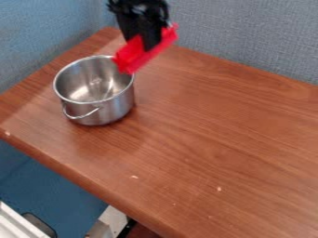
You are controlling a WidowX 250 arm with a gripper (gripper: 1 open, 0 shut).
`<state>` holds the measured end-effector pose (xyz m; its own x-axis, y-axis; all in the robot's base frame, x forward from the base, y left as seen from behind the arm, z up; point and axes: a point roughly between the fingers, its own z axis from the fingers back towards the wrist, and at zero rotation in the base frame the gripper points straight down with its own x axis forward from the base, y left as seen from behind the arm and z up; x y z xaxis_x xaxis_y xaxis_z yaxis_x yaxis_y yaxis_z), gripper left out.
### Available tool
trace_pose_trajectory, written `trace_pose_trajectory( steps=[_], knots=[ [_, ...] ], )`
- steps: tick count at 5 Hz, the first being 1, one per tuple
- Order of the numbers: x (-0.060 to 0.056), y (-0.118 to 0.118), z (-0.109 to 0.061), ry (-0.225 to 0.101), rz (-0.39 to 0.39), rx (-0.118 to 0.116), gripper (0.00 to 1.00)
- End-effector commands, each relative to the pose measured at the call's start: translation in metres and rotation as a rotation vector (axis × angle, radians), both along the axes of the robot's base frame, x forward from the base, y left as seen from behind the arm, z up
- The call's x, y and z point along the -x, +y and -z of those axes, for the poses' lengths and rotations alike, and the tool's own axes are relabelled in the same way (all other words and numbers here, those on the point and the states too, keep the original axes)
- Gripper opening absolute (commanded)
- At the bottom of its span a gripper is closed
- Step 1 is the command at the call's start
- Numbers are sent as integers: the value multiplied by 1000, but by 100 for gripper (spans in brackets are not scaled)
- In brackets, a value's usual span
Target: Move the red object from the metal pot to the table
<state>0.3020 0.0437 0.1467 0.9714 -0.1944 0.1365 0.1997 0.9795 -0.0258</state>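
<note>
My gripper [145, 35] hangs from the top of the view, pointing down, shut on the red object [144, 51], a bright red bar held tilted in the air. The bar hovers just right of and above the metal pot [95, 90], over the far part of the table [211, 130]. The shiny pot stands near the table's left corner with its wire handle hanging at the front, and its inside looks bare.
The wooden tabletop stretches to the right and toward the front. A blue-grey wall backs the table. The table's left and front edges drop off to a blue floor area below.
</note>
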Motion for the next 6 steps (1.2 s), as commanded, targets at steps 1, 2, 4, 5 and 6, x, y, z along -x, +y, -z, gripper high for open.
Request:
trace_pose_trajectory(
  steps=[1, 2, 4, 5, 6],
  knots=[
    [17, -17, 2, -39, 36, -47, 0],
    [34, -20, 29, -16, 78, -77, 0],
    [59, -28, 95, -28, 162, -119, 0],
    [60, -25, 107, -63, 152, -104, 0],
    [58, -19, 114, -74, 140, -111, 0]
  ],
)
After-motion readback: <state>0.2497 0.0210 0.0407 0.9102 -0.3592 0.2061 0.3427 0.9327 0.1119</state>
